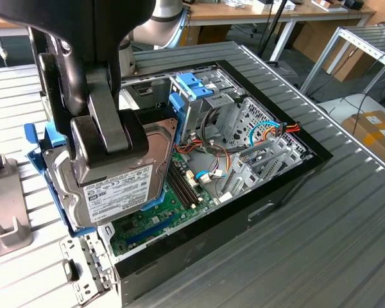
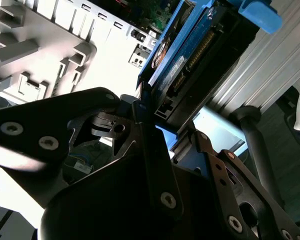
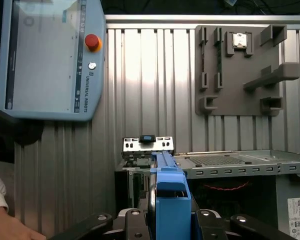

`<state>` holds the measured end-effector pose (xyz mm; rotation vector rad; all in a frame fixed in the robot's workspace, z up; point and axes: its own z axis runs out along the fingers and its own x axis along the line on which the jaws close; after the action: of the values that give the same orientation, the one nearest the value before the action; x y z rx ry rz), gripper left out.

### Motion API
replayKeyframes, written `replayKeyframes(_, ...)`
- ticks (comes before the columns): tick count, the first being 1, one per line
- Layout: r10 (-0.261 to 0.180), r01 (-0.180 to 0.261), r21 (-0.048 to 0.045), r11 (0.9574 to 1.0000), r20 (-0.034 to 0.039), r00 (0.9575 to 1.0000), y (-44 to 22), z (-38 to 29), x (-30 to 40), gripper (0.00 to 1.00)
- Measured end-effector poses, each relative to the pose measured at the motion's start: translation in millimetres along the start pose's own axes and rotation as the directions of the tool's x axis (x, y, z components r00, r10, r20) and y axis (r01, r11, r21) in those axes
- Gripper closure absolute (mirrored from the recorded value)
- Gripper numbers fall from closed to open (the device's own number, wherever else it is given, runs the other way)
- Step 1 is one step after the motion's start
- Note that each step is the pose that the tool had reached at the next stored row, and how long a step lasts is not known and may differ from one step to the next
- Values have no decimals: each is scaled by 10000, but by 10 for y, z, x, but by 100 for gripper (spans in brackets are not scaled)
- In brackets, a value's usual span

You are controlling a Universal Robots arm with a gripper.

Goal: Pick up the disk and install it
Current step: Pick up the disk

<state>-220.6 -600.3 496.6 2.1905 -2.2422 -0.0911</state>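
one disk (image 1: 119, 192) in the tool (image 1: 106, 154), above the case rim (image 1: 263, 196)

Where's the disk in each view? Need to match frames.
Exterior view: disk with its label toward the camera, clamped in the gripper, at the exterior view's left.
Second wrist view: disk edge-on with its connector end showing, held in the gripper.
First wrist view: disk edge-on with its blue rail toward the camera.
Shared landmark: grey plate.

Disk (image 2: 196, 54) between jaws (seemingly gripped)
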Motion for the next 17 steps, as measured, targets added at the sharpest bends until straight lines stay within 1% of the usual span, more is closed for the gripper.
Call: replayKeyframes(17, 0, 0, 0, 10000, 1, 10000, -77, -2, 60, 63)
